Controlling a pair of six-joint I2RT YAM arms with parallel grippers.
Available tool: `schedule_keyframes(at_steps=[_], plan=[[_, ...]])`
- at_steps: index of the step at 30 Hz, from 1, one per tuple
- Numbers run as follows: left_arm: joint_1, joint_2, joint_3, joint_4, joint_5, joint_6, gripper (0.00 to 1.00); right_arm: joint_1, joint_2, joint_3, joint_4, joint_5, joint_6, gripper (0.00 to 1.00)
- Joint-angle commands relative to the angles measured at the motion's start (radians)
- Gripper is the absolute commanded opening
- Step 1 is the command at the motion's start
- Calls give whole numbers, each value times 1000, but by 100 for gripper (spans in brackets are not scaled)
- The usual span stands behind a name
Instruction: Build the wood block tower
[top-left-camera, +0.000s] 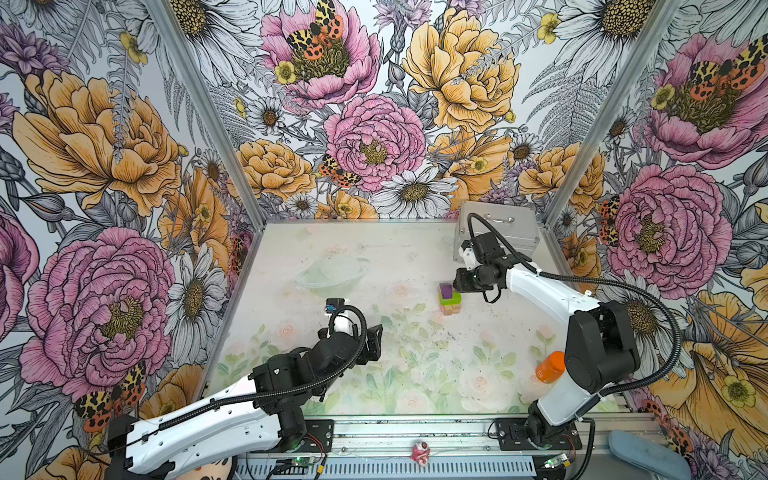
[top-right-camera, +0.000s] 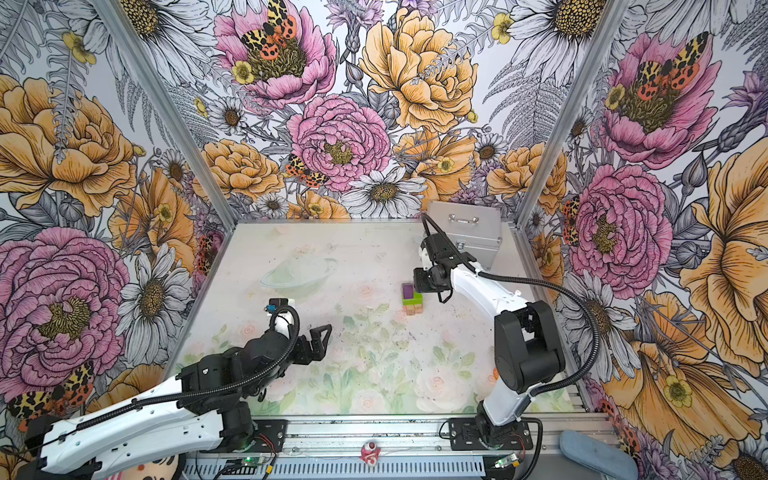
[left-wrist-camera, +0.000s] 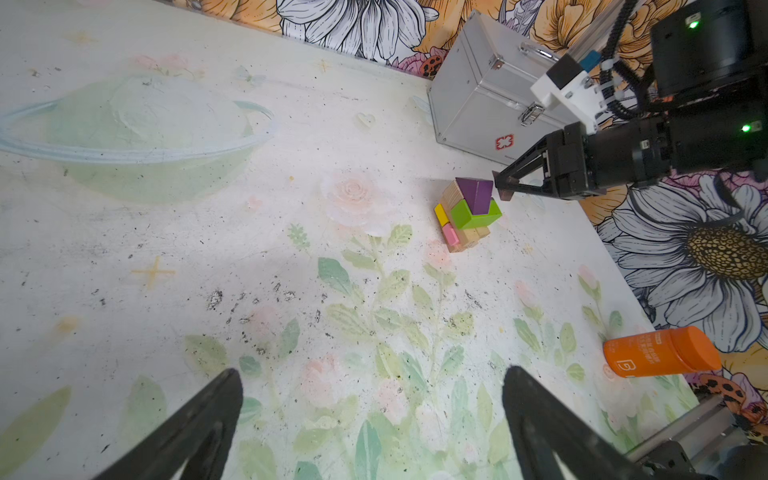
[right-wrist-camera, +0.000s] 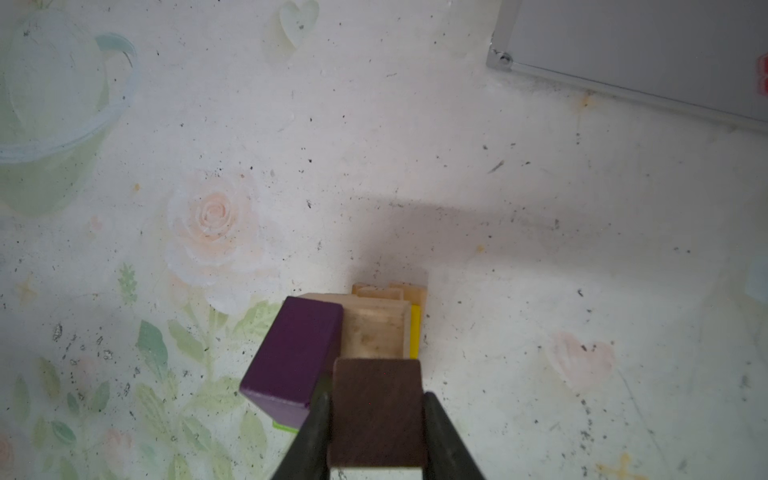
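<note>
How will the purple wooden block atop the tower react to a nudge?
Probably rigid and light: the purple wooden block is a small brick. It sits skewed over the lime-green block, so a bump from the dark-brown block in the right gripper might slide or tip it off.

1 tower (top-left-camera: 449, 298); 1 case (top-left-camera: 505, 232); 1 btl (top-left-camera: 550, 367)
</note>
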Motion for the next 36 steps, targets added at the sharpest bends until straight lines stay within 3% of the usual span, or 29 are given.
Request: schedule_keyframes(at_steps=[1,36], plan=[[8,-9,19,19,15,18,99,-5,22,27,19,-11,-6,34],[7,-13,12,18,13,15,99,-3,39,25,19,-23,-3,38]])
